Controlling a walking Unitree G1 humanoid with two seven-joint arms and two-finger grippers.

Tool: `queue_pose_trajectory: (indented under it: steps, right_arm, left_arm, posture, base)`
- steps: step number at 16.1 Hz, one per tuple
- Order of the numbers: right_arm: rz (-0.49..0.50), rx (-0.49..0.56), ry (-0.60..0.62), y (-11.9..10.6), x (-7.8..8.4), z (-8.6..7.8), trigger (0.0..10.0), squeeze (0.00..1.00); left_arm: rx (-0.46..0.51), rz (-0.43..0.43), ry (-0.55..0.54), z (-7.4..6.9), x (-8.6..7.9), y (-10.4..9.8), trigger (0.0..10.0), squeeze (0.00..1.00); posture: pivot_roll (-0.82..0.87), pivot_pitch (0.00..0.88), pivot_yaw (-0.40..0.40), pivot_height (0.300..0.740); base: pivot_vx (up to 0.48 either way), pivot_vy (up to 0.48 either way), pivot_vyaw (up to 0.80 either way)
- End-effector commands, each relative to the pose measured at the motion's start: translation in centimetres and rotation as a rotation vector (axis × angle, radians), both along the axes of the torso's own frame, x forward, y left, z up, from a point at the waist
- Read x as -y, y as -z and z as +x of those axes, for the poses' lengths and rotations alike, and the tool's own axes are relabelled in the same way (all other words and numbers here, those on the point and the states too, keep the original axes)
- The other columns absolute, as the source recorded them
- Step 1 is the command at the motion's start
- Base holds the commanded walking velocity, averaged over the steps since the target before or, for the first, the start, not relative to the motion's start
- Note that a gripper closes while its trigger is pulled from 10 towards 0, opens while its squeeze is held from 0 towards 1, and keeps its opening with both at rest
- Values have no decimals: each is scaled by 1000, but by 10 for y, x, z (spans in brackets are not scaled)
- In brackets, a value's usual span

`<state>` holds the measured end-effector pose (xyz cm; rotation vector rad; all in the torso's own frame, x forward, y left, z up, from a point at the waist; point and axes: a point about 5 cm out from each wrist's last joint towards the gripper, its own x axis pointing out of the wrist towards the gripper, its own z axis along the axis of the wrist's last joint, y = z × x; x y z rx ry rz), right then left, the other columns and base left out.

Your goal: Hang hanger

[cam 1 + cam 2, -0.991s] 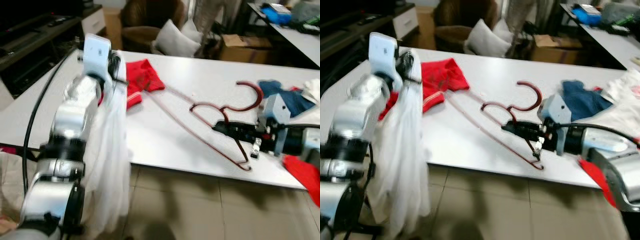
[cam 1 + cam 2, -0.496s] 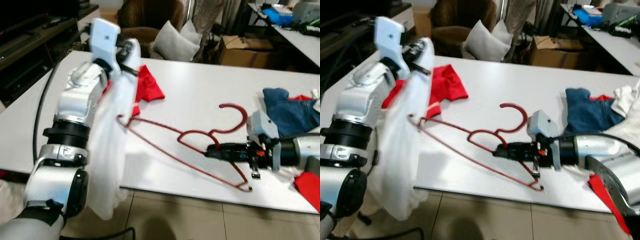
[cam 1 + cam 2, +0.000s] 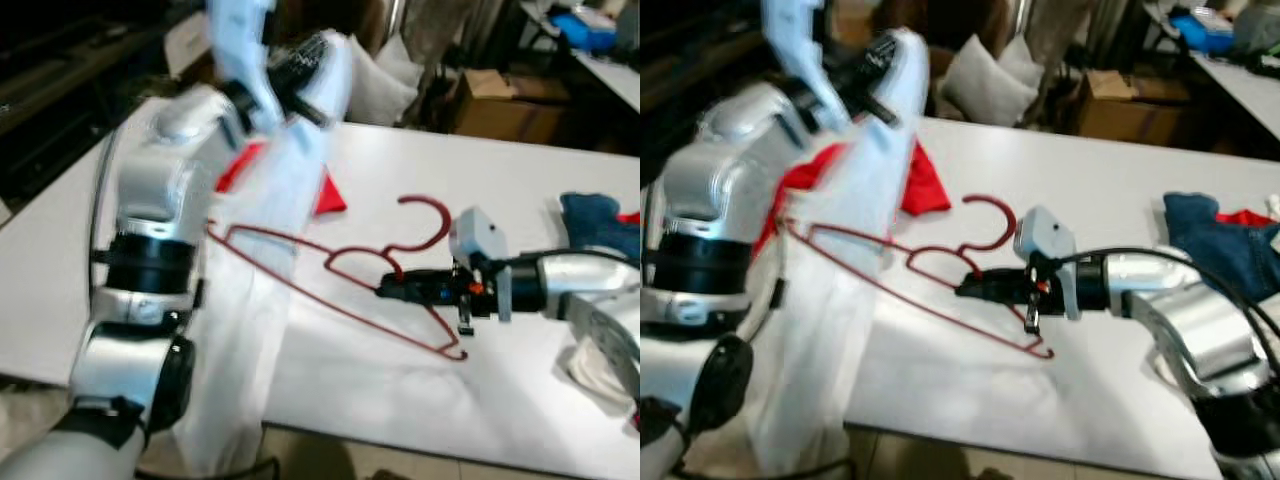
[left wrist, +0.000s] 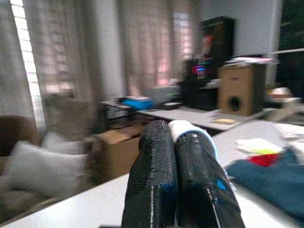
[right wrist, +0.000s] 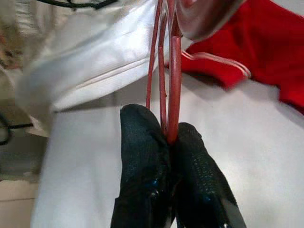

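A red wire hanger (image 3: 420,201) lies low over the white table (image 3: 380,400). My right gripper (image 3: 385,290) is shut on its upper part, by the base of the hook; in the right wrist view the fingers (image 5: 142,156) pinch the wire (image 5: 175,85). My left gripper (image 3: 300,68) is raised above the table's far left and is shut on the top of a white garment (image 3: 250,330), which hangs down past the table's front edge. A bit of white cloth (image 4: 190,127) shows between its shut fingers. The hanger's left end reaches the garment; whether it is inside I cannot tell.
A red cloth (image 3: 330,198) lies on the table behind the garment. A blue cloth (image 3: 600,215) lies at the far right. Beyond the table stand a cardboard box (image 3: 500,100) and an armchair with a pale pillow (image 3: 985,85).
My left arm has lifted the white garment higher and brought it over toward the hanger. The right gripper has moved the hanger only a little; its left end now meets the garment. The camera has also shifted.
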<state>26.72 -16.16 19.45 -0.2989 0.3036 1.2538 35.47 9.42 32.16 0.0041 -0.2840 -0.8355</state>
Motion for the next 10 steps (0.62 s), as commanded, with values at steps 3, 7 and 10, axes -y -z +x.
queue_pose_trajectory:
  steps: [3,7,10]
  right_arm:
    - [-5,84,11,-11,-10,18,10000,0]
    - [28,169,116,-19,-13,42,10000,0]
    - [78,442,485,-56,11,90,10000,0]
  left_arm:
    - [39,-31,102,-20,2,-22,10000,0]
    - [21,-60,123,-25,3,-23,10000,0]
    - [69,-141,161,-32,-3,-40,10000,0]
  posture:
    - [-98,0,-44,719]
    - [-93,0,-53,719]
    - [-95,0,-55,719]
  base:
    - [0,0,0]
    - [0,0,0]
    - [0,0,0]
